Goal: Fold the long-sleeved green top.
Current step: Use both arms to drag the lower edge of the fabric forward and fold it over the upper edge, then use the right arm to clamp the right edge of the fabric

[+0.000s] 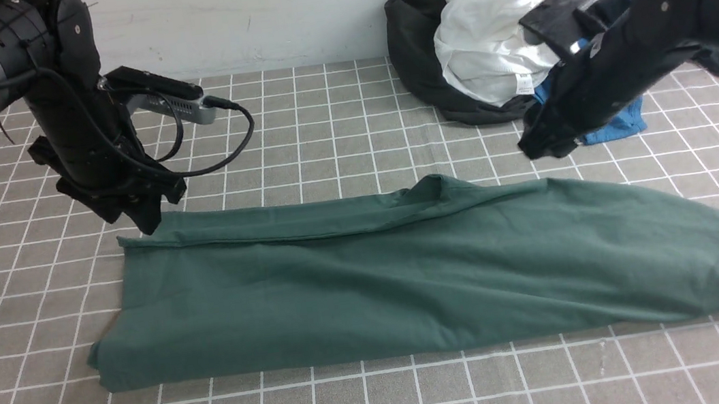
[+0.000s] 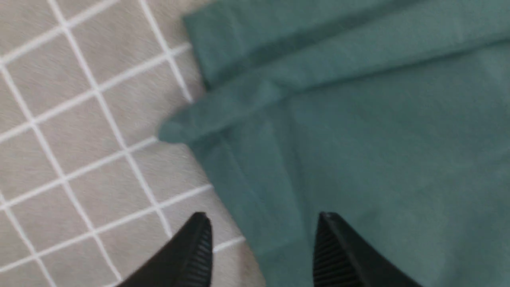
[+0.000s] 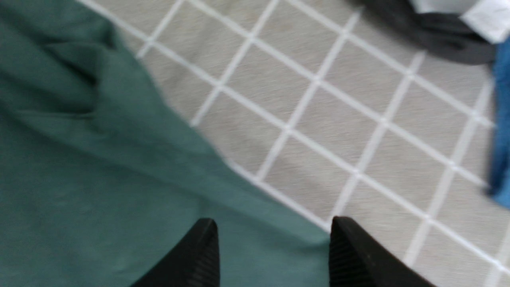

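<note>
Green long-sleeved top [image 1: 423, 276] is laid as long band on gridded mat [image 1: 322, 124], judged halved lengthwise. Left gripper [image 2: 263, 243] is held spread, hem edge framed between fingers. Right gripper [image 3: 273, 243] is likewise parted over far edge (nothing pinched), apparently poised for corner grasps.

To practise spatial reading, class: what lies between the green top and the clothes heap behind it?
Bare checked table cover, seen in the front view; the right gripper hangs above that strip, jaws open.
</note>
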{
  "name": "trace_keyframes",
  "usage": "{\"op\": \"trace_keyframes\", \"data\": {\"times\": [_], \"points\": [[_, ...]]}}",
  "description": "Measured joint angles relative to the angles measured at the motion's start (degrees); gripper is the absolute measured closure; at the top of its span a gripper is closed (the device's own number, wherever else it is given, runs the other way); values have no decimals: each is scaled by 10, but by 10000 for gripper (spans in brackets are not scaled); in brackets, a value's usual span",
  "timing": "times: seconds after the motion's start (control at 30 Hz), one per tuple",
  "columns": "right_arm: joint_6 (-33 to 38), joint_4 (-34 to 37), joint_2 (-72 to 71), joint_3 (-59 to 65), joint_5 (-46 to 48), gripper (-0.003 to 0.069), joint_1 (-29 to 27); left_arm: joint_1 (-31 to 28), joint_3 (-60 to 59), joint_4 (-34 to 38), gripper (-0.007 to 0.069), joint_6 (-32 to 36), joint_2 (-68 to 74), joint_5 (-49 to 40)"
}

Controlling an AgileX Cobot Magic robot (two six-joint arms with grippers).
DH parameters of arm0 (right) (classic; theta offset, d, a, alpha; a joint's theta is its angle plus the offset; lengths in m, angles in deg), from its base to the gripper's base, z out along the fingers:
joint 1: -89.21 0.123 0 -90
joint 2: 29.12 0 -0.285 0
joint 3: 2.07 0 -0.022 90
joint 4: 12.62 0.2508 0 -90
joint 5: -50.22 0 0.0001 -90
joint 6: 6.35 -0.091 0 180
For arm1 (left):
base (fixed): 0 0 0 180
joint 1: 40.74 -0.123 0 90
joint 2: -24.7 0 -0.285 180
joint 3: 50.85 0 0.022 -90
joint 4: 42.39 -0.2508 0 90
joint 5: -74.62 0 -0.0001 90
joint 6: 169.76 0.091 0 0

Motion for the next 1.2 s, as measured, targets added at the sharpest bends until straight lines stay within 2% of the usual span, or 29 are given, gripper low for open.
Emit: {"op": "trace_keyframes", "data": {"times": [0.07,0.1,0.17,0.2,0.23,0.27,0.37,0.47,0.67,0.8,0.9,0.93,0.97,1.0,1.2], "points": [[4,14,7,0,7,349,10,3,0,5,400,6,0,-4],[8,31,19,0,9,396,27,8,0,17,468,15,0,-6],[10,43,30,0,6,433,40,11,0,25,520,23,0,-6],[11,56,48,0,-8,487,53,12,0,33,585,33,0,-7],[11,57,50,0,-9,493,56,12,0,34,591,33,0,-7],[11,62,64,0,-25,529,65,12,0,38,614,36,0,-9],[9,69,91,0,-68,589,78,12,0,38,632,39,0,-12],[-4,72,110,0,-125,618,80,12,0,33,632,39,0,-14],[-65,76,114,0,-235,621,72,10,0,17,632,39,8,-14],[-119,76,114,-2,-295,621,44,7,0,13,632,39,27,-14],[-136,76,114,-14,-279,621,28,4,0,13,632,39,38,-14],[-144,76,111,-33,-236,621,16,2,0,13,632,39,44,-13],[-144,76,110,-36,-236,621,15,2,0,13,632,39,44,-13],[-144,70,96,-66,-172,621,2,-2,0,13,632,39,46,-13],[-124,3,17,-147,43,621,-29,-8,0,18,632,39,15,-13]]}}
